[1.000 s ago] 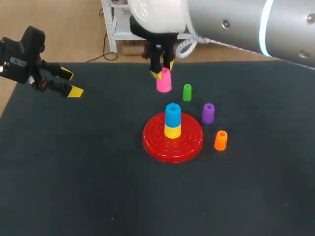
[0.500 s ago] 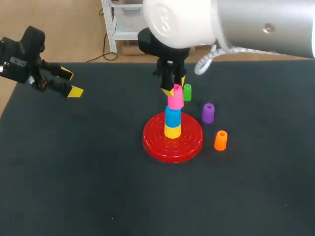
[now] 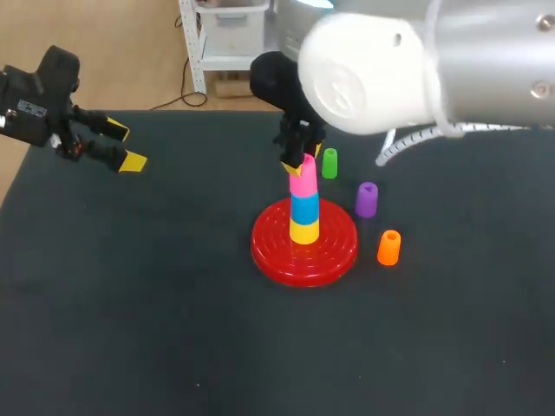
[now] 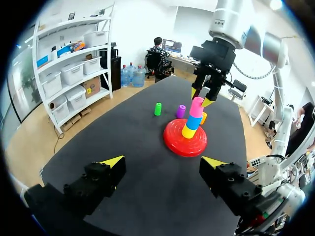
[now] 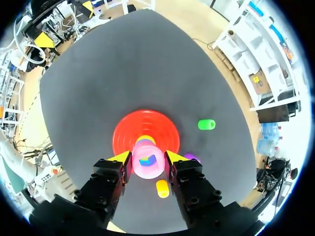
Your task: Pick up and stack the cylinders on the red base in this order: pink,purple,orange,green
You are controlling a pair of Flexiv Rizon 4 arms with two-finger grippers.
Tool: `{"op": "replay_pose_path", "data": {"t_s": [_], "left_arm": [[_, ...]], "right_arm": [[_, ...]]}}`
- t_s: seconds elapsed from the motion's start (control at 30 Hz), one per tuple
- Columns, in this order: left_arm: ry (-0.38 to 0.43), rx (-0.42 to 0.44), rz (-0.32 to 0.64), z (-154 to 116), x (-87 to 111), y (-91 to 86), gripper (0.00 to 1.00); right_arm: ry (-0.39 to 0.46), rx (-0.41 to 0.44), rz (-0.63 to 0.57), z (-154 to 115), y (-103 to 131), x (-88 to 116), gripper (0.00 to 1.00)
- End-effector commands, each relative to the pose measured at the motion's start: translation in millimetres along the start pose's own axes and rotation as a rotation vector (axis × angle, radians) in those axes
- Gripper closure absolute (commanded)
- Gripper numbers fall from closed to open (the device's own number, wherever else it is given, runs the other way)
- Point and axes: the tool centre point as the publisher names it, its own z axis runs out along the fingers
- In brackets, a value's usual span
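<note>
Right wrist view: my right claw clamps the pink cylinder, with the red base beneath. The head and left wrist views show it seated on the blue cylinder. My left claw stands apart.

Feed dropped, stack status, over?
Right gripper shut on pink cylinder, atop blue cylinder on red base. Left gripper open, off aside. Purple cylinder, orange cylinder, green cylinder beside base. Nothing blocking.

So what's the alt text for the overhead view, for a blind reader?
The right end effector holds a pink cylinder atop blue and yellow ones on a red base. Green, purple and orange cylinders stand nearby; the left end effector is open.
</note>
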Motion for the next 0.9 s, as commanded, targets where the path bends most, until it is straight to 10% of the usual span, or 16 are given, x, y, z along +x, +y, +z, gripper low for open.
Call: {"op": "replay_pose_path", "data": {"t_s": [0.03, 0.9], "left_arm": [[-0.003, 0.003, 0.002, 0.5, 0.9, 1.3, 0.00], [-0.003, 0.003, 0.002, 0.5, 0.9, 1.3, 0.00]], "right_arm": [[-0.075, 0.006, -0.006, 3.9, 0.5, 3.4, 1.00], [-0.010, 0.023, -0.043, 25.2, 15.7, 14.3, 1.00]]}}
